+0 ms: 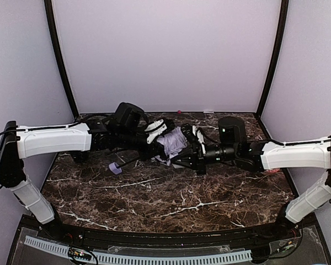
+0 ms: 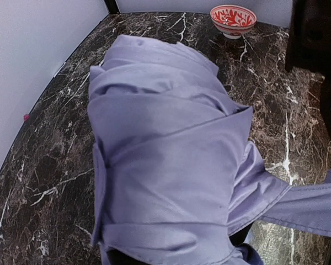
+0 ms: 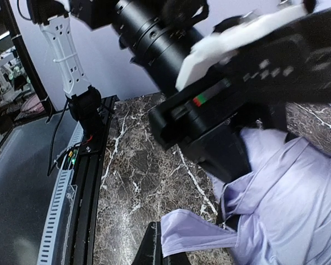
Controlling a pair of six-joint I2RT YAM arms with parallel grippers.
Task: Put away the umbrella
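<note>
The umbrella (image 1: pixel 172 142) is a pale lavender fabric bundle at the middle back of the marble table, held between both grippers. Its thin black shaft (image 1: pixel 133 160) runs left and down to the small lavender handle (image 1: pixel 115 168) in the air over the table. My left gripper (image 1: pixel 159 131) is shut on the bundle; the fabric (image 2: pixel 165 154) fills the left wrist view and hides the fingers. My right gripper (image 1: pixel 188 144) is shut on the lavender strap (image 3: pixel 201 232), with one dark finger (image 3: pixel 153 251) showing beside it. The strap (image 2: pixel 309 207) stretches to the right from the bundle.
A small red-and-white patterned bowl (image 2: pixel 233 19) stands at the table's right edge near the right wall. White walls close the table on three sides. The left arm's black wrist (image 3: pixel 220 121) hangs close above my right gripper.
</note>
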